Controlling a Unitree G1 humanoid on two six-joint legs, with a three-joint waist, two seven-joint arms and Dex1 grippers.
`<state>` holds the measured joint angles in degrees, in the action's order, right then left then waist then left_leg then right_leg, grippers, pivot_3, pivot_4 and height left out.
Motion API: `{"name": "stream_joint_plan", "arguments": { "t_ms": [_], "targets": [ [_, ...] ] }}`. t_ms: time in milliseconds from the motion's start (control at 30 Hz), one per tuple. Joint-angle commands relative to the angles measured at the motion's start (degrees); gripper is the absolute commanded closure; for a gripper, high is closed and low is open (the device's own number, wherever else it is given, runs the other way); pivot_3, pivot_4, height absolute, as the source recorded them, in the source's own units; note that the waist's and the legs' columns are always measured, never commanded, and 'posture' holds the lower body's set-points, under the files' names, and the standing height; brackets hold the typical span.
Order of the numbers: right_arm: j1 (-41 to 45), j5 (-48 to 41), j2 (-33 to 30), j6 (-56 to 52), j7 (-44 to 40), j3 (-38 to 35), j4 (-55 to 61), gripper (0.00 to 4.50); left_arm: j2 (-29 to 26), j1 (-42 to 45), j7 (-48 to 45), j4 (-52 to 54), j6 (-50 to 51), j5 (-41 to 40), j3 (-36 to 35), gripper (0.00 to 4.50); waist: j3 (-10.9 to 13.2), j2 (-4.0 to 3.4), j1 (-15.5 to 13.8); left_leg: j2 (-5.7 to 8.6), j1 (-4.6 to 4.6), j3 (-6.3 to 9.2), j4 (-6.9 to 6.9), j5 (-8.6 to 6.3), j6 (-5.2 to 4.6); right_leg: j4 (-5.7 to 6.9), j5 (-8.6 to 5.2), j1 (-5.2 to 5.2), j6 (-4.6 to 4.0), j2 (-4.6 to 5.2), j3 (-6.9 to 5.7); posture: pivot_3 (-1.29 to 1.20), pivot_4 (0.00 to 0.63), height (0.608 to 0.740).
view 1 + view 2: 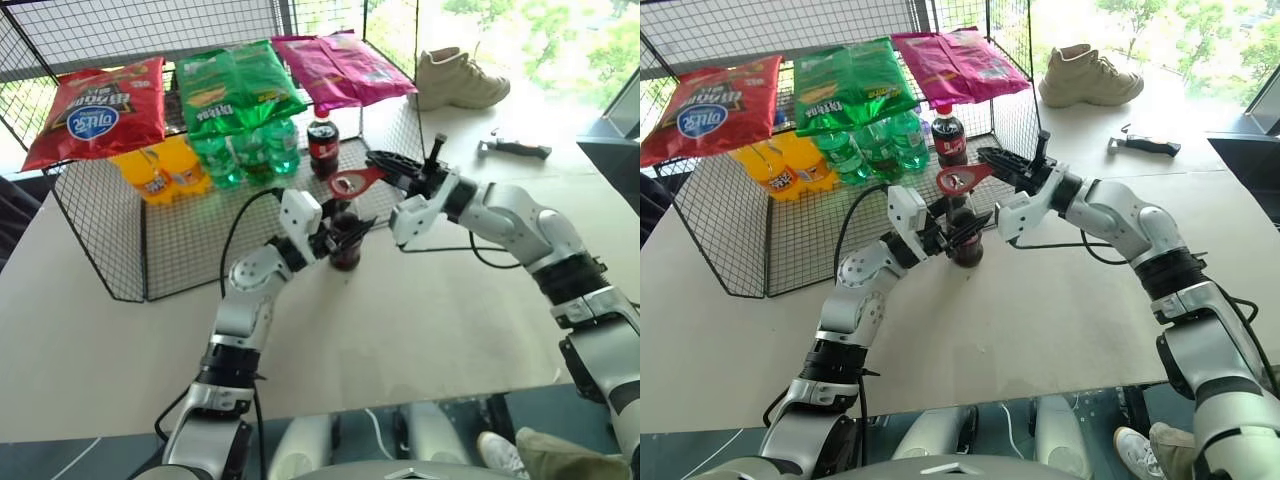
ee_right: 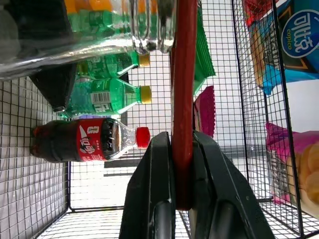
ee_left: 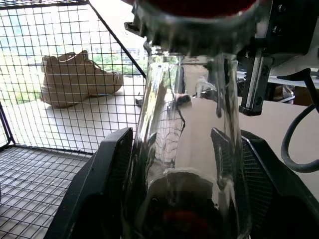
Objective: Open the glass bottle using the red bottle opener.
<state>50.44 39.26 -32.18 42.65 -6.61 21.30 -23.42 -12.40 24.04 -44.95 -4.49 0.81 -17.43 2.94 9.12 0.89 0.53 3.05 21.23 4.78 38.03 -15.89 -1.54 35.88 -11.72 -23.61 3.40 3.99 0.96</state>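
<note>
Right hand (image 1: pixel 992 160): we find its two black fingers (image 2: pixel 154 199) clamped tight on the handle of the red bottle opener (image 1: pixel 962 179), gripping it edge-on. The opener's ring-shaped head sits at the top of the glass bottle (image 1: pixel 965 240); from the left wrist view we see red right on the crimped cap (image 3: pixel 199 30), though we cannot tell whether it is hooked under the rim.

Left hand (image 1: pixel 955 232): we record it partly open around the glass bottle's body, one black finger (image 3: pixel 112 169) on each side of the glass, holding it upright on the table (image 1: pixel 1060 320), just in front of a wire rack (image 1: pixel 750 240).

Wire rack, contents as we list them:
- a shorter cola bottle with a red screw cap (image 1: pixel 947 135), standing just behind the glass bottle;
- green soda bottles (image 1: pixel 875 145) beside it;
- orange soda bottles (image 1: pixel 780 165) further to the left;
- on the shelf above, a red snack bag (image 1: pixel 710 105), a green snack bag (image 1: pixel 845 90) and a pink snack bag (image 1: pixel 955 65).

Table, remaining items: a beige shoe (image 1: pixel 1090 75) at the far right side, well apart from both hands, and a small dark-handled tool (image 1: pixel 1145 146) near it.
</note>
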Motion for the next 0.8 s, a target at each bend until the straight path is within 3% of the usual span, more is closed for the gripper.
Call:
{"name": "stream_joint_plan", "arguments": {
  "t_ms": [33, 300, 533, 800],
  "targets": [
    [1.4, -1.0, -0.4, 0.1, 3.1, -3.6, 2.6, 4.50, 0.3, 0.0, -0.4, 1.2, -0.2, -0.4, 0.9, 2.18, 0.0, 0.00, 0.0, 0.00, 0.01, 0.00, 0.00, 0.00, 0.00, 0.00, 0.00, -0.01, 0.00, 0.00, 0.01, 0.00, 0.150, 0.740],
    [-2.1, -7.9, 3.4, -2.7, 5.0, -8.4, 6.3, 4.50, 0.0, -0.9, -0.1, 2.2, 0.2, -0.8, 0.6, 2.18, 0.0, 0.00, 0.0, -0.02, 0.06, 0.01, -0.01, 0.00, 0.00, 0.00, 0.00, -0.07, 0.00, 0.00, 0.00, 0.00, 0.150, 0.740],
    [-12.1, -29.4, 10.9, -16.6, -14.1, -6.2, 8.8, 4.50, 0.1, -1.1, 0.1, 2.5, 0.3, -1.1, 0.5, 2.18, 0.0, 0.00, 0.1, -0.08, 0.05, 0.01, -0.01, 0.00, 0.00, 0.00, 0.00, -0.05, 0.00, -0.02, -0.01, 0.00, 0.150, 0.740],
    [-19.6, -39.9, 16.6, -33.9, -21.7, -7.6, 17.6, 4.50, 0.0, -1.6, 0.0, 3.2, 0.8, -1.8, 0.4, 2.18, 0.0, -0.08, 0.1, -0.09, 0.10, 0.04, 0.00, -0.01, -0.01, 0.01, 0.01, -0.10, 0.00, -0.03, -0.03, 0.00, 0.150, 0.740]
  ]
}}
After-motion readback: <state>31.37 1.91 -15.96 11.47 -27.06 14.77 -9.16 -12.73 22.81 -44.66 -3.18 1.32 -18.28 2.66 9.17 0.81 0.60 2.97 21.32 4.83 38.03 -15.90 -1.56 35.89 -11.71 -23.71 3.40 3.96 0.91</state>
